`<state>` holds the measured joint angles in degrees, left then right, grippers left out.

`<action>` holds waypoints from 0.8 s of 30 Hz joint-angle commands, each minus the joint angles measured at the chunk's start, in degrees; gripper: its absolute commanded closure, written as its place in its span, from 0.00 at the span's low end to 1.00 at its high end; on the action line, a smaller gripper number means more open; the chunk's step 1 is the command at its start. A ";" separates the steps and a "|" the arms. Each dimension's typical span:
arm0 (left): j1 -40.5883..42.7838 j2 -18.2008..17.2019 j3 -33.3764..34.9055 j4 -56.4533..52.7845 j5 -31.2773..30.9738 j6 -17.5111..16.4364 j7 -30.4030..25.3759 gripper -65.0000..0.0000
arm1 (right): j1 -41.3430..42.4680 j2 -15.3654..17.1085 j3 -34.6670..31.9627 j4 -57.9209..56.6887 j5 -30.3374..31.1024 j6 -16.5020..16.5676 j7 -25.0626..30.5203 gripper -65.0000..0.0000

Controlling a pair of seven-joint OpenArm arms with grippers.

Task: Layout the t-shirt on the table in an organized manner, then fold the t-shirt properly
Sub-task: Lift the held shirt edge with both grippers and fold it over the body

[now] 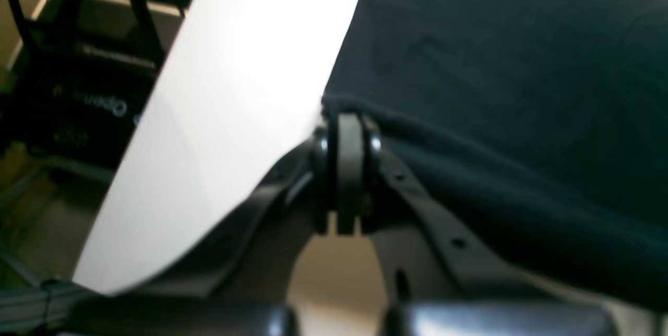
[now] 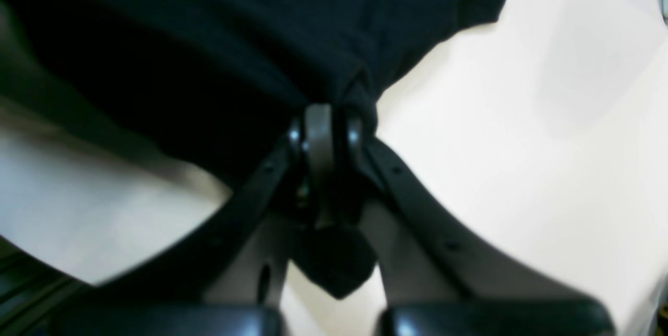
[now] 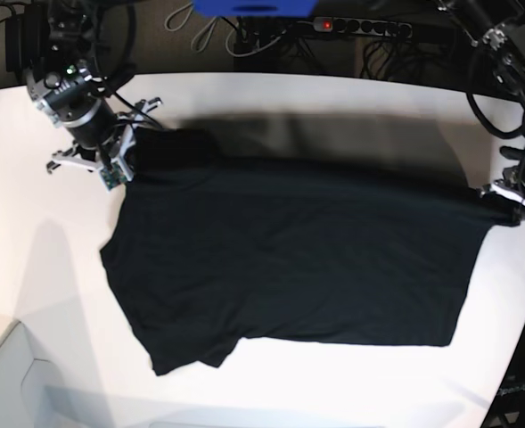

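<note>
2 grippers pinch t-shirt | left gripper, right gripper clamp opposite ends | long axis spans table

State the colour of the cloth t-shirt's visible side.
Plain black cloth t-shirt, no print showing; clearest in the base view.

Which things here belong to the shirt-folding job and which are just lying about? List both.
Part of the job:
- t-shirt, black, spread out
- table, white
- right gripper, shut on the t-shirt's edge
- left gripper, shut on the t-shirt's opposite edge

Just lying about:
- power strip behind the table
- cables on the floor beyond
</note>
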<state>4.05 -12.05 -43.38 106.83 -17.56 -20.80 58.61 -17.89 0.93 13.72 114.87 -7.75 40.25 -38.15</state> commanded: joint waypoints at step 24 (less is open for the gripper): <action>-19.92 -3.37 0.17 -25.81 -0.24 0.18 -1.77 1.00 | 13.63 -0.18 0.04 -10.83 0.23 -0.25 1.45 1.00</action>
<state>-14.68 -14.52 -43.07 80.09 -17.32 -20.75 58.02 -4.99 0.58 13.61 103.39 -7.75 40.23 -37.78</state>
